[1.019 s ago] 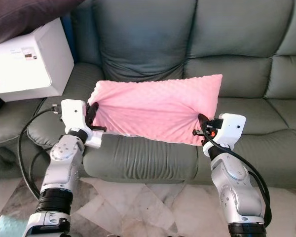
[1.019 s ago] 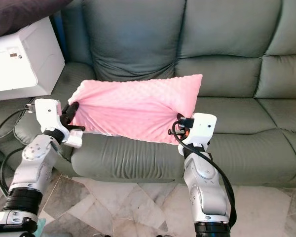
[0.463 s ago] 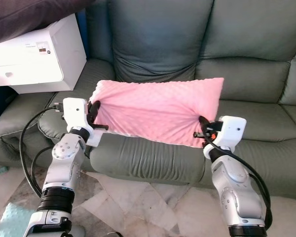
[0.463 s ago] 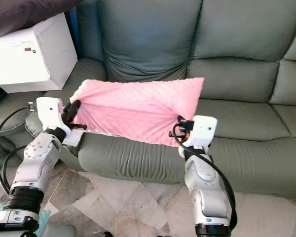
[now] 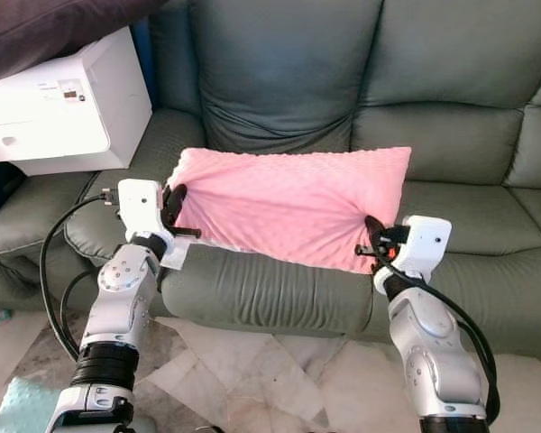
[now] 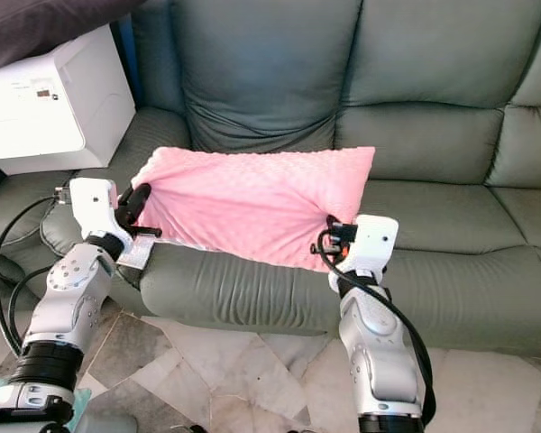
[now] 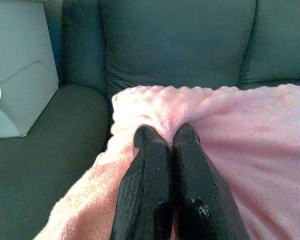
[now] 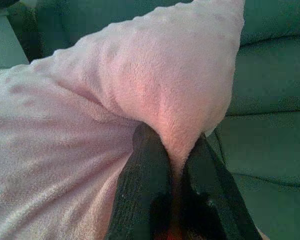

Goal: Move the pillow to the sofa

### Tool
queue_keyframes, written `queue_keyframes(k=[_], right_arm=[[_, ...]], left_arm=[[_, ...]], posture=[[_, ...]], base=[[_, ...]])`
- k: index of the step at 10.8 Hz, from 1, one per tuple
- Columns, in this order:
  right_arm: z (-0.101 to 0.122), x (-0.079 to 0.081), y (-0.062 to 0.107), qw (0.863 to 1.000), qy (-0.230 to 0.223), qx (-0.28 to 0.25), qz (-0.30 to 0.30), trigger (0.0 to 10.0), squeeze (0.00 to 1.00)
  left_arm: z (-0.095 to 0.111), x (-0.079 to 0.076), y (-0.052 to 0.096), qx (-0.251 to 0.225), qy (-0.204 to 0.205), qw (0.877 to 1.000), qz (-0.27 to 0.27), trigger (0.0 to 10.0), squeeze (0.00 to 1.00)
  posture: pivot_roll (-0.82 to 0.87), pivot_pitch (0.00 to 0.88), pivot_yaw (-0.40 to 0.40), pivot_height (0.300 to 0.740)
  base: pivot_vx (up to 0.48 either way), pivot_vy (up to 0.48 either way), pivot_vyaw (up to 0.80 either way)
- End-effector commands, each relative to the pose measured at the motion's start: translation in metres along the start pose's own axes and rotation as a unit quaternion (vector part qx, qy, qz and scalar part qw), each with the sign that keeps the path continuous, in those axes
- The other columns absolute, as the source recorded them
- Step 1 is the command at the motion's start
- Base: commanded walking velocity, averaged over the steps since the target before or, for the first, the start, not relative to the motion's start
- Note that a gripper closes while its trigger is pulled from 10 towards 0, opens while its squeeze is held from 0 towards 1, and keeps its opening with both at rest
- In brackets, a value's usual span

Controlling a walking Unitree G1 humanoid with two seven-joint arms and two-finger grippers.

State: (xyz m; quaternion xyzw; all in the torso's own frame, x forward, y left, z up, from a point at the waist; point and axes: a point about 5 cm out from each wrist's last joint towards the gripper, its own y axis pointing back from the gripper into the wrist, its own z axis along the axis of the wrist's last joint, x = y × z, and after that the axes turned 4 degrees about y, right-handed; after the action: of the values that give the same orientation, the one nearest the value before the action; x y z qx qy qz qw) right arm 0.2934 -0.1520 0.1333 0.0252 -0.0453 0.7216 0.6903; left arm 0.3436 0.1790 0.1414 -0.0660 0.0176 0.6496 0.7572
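Note:
A pink dimpled pillow [image 5: 293,206] hangs stretched between my two grippers, held in the air just above the front of the grey-green sofa [image 5: 451,135] seat. My left gripper [image 5: 174,200] is shut on the pillow's left end, its black fingers [image 7: 155,165] pinching the fabric. Over at the right end, near the lower corner, my right gripper [image 5: 371,227] is shut on a fold of the pillow [image 8: 155,95], with its fingers [image 8: 150,165] pressed on either side of the fold.
A white box-like appliance [image 5: 59,104] stands on the sofa's left end, with a dark cushion [image 5: 36,27] above it. The sofa's seat front edge [image 5: 270,289] lies right below the pillow. Marble floor [image 5: 252,370] lies under my arms.
The camera has shifted a little, so the sofa sits slightly differently in view. Both grippers keep their hold and the pillow stays stretched between them.

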Motion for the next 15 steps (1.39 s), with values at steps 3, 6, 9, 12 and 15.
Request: queue_keyframes(k=[3, 6, 9, 12, 15], right_arm=[[0.0055, -0.0076, 0.0038, 1.000, 0.007, -0.011, -0.012, 10.0, 0.00], [0.0049, -0.0089, 0.0049, 1.000, 0.008, -0.010, -0.015, 10.0, 0.00], [0.0044, -0.0085, 0.0054, 1.000, 0.006, -0.009, -0.015, 10.0, 0.00], [0.0042, -0.0094, 0.0060, 1.000, 0.006, -0.009, -0.015, 10.0, 0.00], [0.0033, -0.0096, 0.0076, 1.000, 0.006, -0.005, -0.015, 10.0, 0.00]], left_arm=[[0.0061, 0.0011, -0.0014, -0.011, -0.001, 1.000, -0.003, 10.0, 0.00], [0.0061, 0.0002, -0.0023, -0.011, 0.002, 1.000, -0.007, 10.0, 0.00], [0.0056, -0.0001, -0.0019, -0.008, 0.003, 1.000, -0.009, 10.0, 0.00], [0.0050, 0.0003, -0.0017, -0.007, 0.008, 1.000, -0.008, 10.0, 0.00], [0.0028, 0.0025, -0.0019, -0.002, 0.008, 1.000, 0.008, 10.0, 0.00]], posture=[[-0.12, 0.120, -0.003, 0.740], [-0.12, 0.120, 0.002, 0.740], [-0.12, 0.121, 0.003, 0.740], [-0.12, 0.123, 0.004, 0.740], [-0.13, 0.126, 0.004, 0.740]], base=[[0.169, 0.000, 0.00], [0.321, 0.000, 0.00], [0.412, 0.000, 0.00], [0.412, 0.000, 0.00], [0.221, 0.000, 0.00]])
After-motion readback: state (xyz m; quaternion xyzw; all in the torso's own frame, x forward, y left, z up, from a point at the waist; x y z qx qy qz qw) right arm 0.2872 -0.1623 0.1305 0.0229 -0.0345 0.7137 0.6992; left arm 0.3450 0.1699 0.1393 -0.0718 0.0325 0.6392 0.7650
